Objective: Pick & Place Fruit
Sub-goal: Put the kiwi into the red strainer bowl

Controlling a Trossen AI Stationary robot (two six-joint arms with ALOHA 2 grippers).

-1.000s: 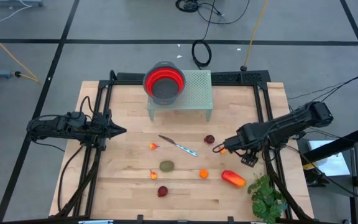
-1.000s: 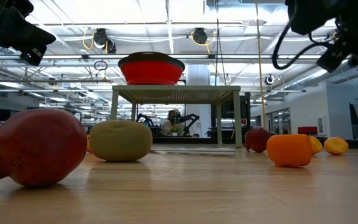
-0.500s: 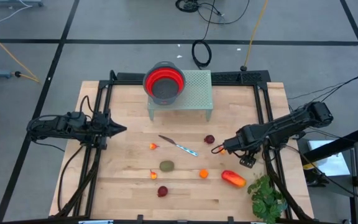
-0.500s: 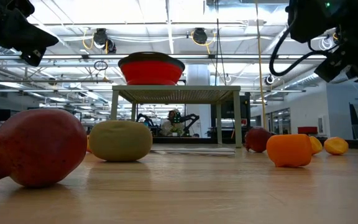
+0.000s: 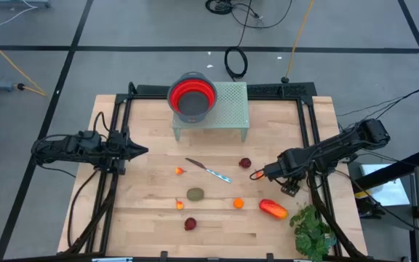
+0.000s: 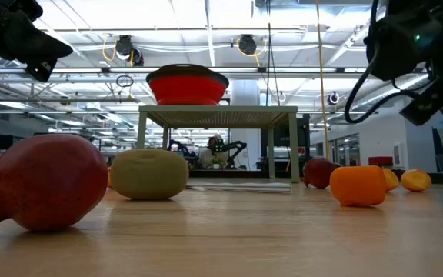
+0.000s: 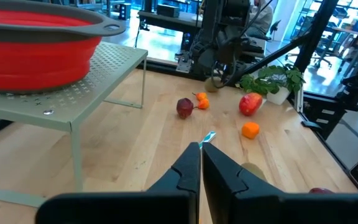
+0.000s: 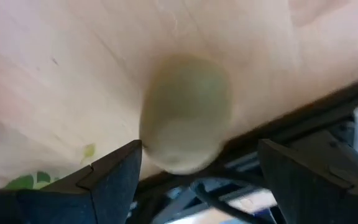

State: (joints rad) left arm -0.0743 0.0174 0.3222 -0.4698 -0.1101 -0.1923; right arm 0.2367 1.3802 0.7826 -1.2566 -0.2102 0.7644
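Toy fruit lies scattered on the wooden table (image 5: 144, 218): tiny orange pieces (image 5: 180, 172) (image 5: 238, 203), dark red round ones (image 5: 245, 163) (image 5: 190, 223), an olive oval (image 5: 195, 193) and a longer red-orange piece (image 5: 273, 209). My right gripper (image 5: 268, 173) points steeply down at the table's right side, open. In the right wrist view its fingers (image 8: 114, 177) stand on either side of another olive oval (image 8: 188, 112) that rests on the wood; they are apart from it. The arm hides that oval from above. My left gripper (image 5: 142, 151) waits shut and level at the left, above the table.
A red bowl (image 5: 192, 94) stands on a pale green perforated stand (image 5: 228, 109) at the far middle. A thin silver knife (image 5: 209, 171) lies mid-table. A green leafy plant (image 5: 313, 229) sits at the near right corner. A tiny orange piece (image 5: 255, 175) lies beside my right gripper.
My right gripper has sunk toward the table, staying open and pointing steeply down. No fruit has moved.
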